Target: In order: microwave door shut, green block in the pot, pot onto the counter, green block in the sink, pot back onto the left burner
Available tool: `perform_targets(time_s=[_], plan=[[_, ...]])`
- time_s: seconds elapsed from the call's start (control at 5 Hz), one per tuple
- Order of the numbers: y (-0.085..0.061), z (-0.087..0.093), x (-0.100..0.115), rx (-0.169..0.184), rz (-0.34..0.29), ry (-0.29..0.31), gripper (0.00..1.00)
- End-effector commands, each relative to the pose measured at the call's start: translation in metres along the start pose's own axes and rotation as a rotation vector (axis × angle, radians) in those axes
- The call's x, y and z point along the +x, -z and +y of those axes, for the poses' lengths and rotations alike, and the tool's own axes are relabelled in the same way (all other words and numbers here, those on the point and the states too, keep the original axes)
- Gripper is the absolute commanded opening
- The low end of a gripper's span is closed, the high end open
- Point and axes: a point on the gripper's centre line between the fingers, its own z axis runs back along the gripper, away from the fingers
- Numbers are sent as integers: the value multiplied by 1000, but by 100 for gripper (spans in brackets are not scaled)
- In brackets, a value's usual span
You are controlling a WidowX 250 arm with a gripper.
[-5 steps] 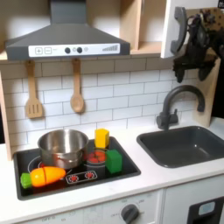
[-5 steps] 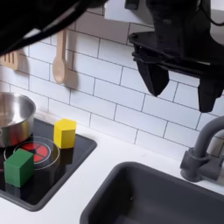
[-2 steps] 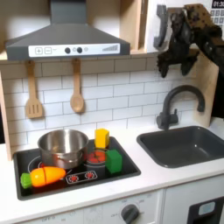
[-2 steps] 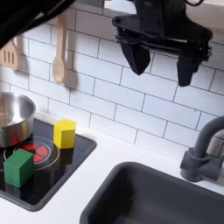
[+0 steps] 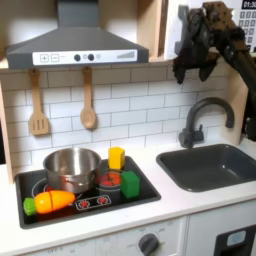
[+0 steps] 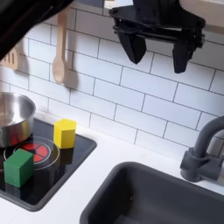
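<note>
Your black gripper (image 6: 160,54) hangs high against the white tiled wall, jaws apart, with open air beneath it down to the dark grey rectangular sink (image 5: 214,165). The dark grey arched faucet (image 5: 203,118) stands behind the basin. On the black glossy cooktop (image 5: 140,190) the shiny round steel pot (image 5: 71,168), yellow block (image 5: 116,157), small green block (image 5: 130,184) and orange carrot toy (image 5: 52,201) crowd close together.

Green block (image 5: 130,184) on cooktop, beside pot (image 5: 71,168).
</note>
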Motion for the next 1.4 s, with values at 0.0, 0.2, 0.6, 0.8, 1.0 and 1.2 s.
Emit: perform_targets(time_s=[0.0,0.2,0.6,0.8,1.0,1.2], plan=[[5,7,15,10,-13,-14,100],[9,13,23,17,-23,-28,100],[8,14,24,21,-19,-32,100],[6,14,12,28,6,-28,100],[4,29,-14,74,61,-29,100],[-8,64,-42,142,93,-79,100]])
